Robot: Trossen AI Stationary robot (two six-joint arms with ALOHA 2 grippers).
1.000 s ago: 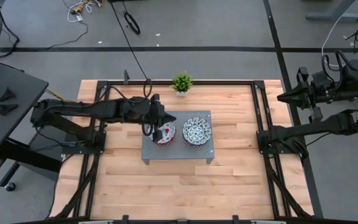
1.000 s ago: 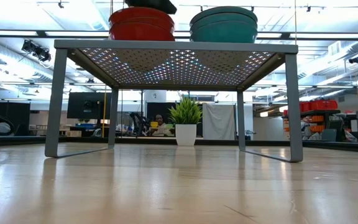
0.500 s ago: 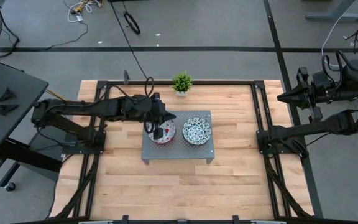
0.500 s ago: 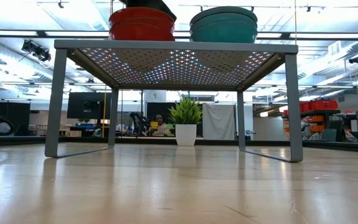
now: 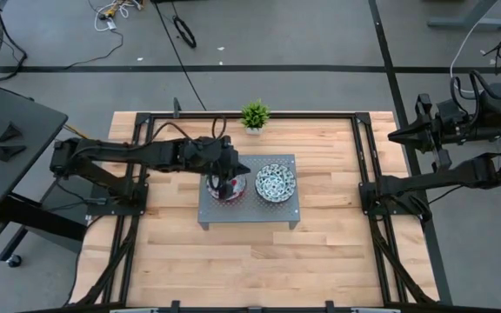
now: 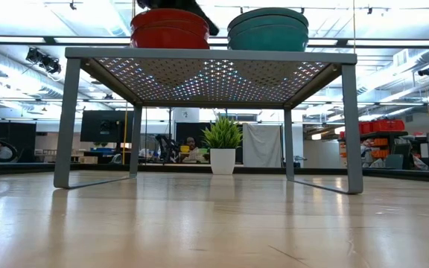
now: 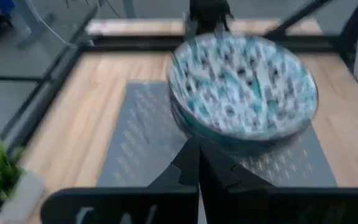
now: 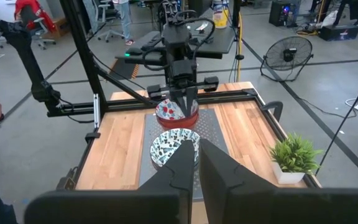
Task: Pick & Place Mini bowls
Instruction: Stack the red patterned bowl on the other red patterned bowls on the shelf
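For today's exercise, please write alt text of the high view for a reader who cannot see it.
The left gripper hangs over the red-spotted bowls on a grey perforated stand, beside the blue-green bowls. The right gripper waits off the wooden table; a potted plant stands behind.

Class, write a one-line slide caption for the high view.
Left tool over the red bowl stack on the grey stand, blue-green stack beside it.

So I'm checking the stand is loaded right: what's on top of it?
On the grey stand: a red bowl stack and a blue-green bowl stack, side by side. The left gripper sits over the red stack, hiding most of its inside. The count per stack isn't clear.
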